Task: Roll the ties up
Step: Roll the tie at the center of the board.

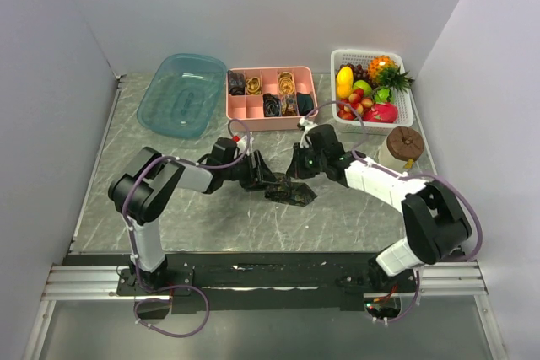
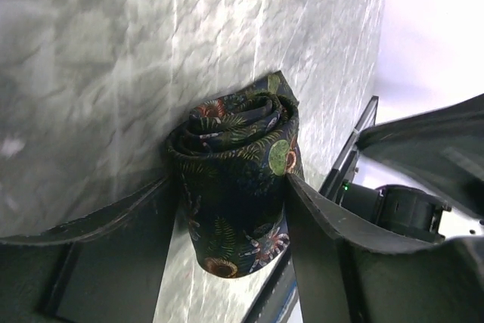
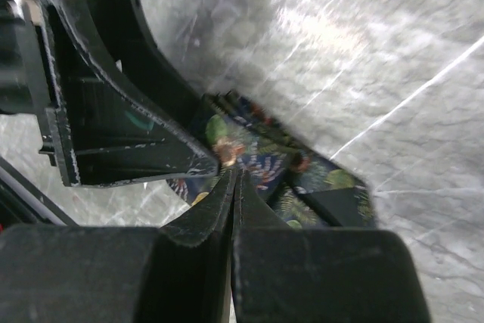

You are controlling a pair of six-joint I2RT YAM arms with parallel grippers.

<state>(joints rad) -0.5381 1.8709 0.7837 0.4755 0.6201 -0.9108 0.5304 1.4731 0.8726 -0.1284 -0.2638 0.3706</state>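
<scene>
At table centre: tie (image 1: 288,192), dark navy with a leaf-and-flower print, on the table (image 1: 211,221) between the two arms. Most of it is wound into a coil, and some cloth lies flat beside it.
Left side: left fingers (image 1: 258,176) stand one on each flank of the coil. Both are against the cloth in the wrist view, so they are grasping the tie across its width.
Right side: right fingers (image 3: 234,179) are clenched, blades pressed together, tips held above the flat cloth just beside the coil. Cannot tell whether any cloth is pinched between them.
Step (judged): securing the finished coil so the wraps hold.
Do it well: squeeze square across the coil, not on a corner. Use enough pressure to keep the layers stacked but not so much that the roll goes oval. Tuck the loose end under or against the outer wrap before any lift. Keep the right fingers off the cloth when the left side moves, or the tail gets dragged out.
Risk (judged): slick fabric, so the inner turns could telescope out sideways if it is gripped off-centre.
Likely destination (judged): pink tray (image 1: 270,125) at the back, where rolled ties (image 1: 272,105) already sit in several compartments. Some compartments look free.
Also there: blue tub (image 1: 160,111) to the tray's left, fruit basket (image 1: 403,111) to its right.
Writing: none readable. No brand tag shows on the tie, and no print on the tray, tub or basket.
</scene>
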